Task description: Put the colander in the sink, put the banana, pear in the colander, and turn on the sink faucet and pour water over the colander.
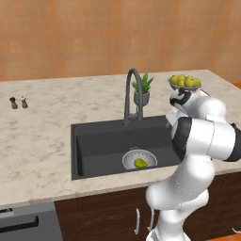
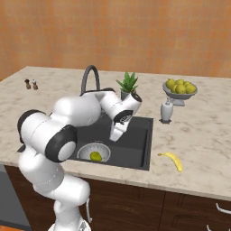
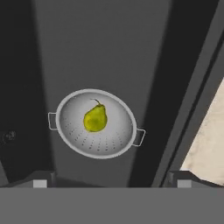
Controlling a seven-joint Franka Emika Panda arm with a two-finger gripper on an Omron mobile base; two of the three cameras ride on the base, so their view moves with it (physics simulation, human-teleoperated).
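Noting status: we found the colander (image 3: 95,123) on the floor of the sink (image 1: 94,141), the pear (image 3: 95,118) lying inside it.
Banana (image 2: 173,160): lay on the counter (image 2: 198,135) right of the basin, well apart from the colander; we judged it next.
Gripper (image 3: 112,183): hung above the colander, fingers spread wide, holding nothing.
Handling: we judged the banana light, soft-skinned, easily bruised, prone to roll on its curve.
Hold: across the thick middle, jaws square to its length, gentle squeeze.
Faucet (image 1: 133,94): no water was visible at the spout.
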